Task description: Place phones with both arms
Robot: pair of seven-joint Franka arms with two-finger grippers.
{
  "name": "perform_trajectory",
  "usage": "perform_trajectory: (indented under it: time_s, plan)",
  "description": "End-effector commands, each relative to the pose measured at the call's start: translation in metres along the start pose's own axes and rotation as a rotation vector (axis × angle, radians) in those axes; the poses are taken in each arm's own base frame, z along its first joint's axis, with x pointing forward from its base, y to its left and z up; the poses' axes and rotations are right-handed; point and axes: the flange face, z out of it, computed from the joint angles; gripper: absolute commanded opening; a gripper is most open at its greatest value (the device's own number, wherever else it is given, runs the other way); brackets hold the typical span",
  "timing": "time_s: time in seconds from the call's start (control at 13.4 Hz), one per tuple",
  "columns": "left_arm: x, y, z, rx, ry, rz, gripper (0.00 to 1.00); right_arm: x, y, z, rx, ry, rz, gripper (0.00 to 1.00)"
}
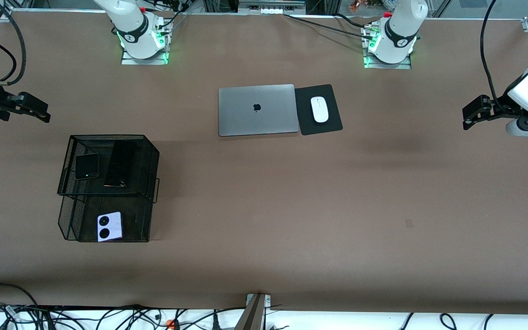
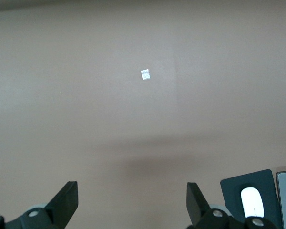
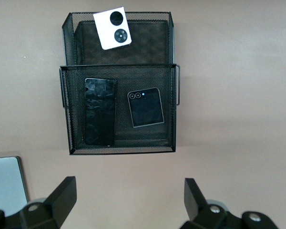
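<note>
Nearest the front camera, toward the right arm's end of the brown worktop [image 1: 264,206], we see a black two-tier wire mesh rack [image 1: 108,188]. In its lower tier, the part closest to the camera, lies the small squarish white-lavender phone [image 1: 109,226] with its two black circles facing up. On the upper tier, a little farther from the camera, the long slim black phone [image 1: 120,164] and the small squarish black phone [image 1: 87,166] lie flat just beside each other, the squarish one nearer the right arm's end of the worktop. Farther from the camera, about midway along the worktop, a closed silver laptop [image 1: 257,110] rests touching a black mouse pad [image 1: 318,109] that sits toward the left arm's end and carries a white mouse [image 1: 319,109]. We find the right pincer [image 3: 128,198] hanging released above the worktop at its own arm's end, its fingers [image 3: 62,195] spread wide with nothing between them, the rack in its wrist view. The left pincer [image 2: 132,200] hangs over bare worktop at the other end, likewise released and empty, its fingers [image 2: 64,200] wide apart, with a small white speck [image 2: 145,75] on the surface in its view.
</note>
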Motion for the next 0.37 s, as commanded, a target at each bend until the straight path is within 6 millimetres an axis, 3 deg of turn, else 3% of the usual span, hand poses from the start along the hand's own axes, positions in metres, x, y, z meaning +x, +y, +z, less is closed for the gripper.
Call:
perform_trajectory:
  time_s: [0.0,0.3]
  plan:
    - [-0.0032,-0.0022,-0.0073,0.023,0.014,0.027,1.00,-0.0077,-0.0023,-0.0067,0.004,-0.004,0.010,1.00]
    - [-0.0045,-0.0021,-0.0072,0.023,0.014,0.027,1.00,-0.0076,-0.0035,-0.0069,0.024,-0.002,0.010,1.00]
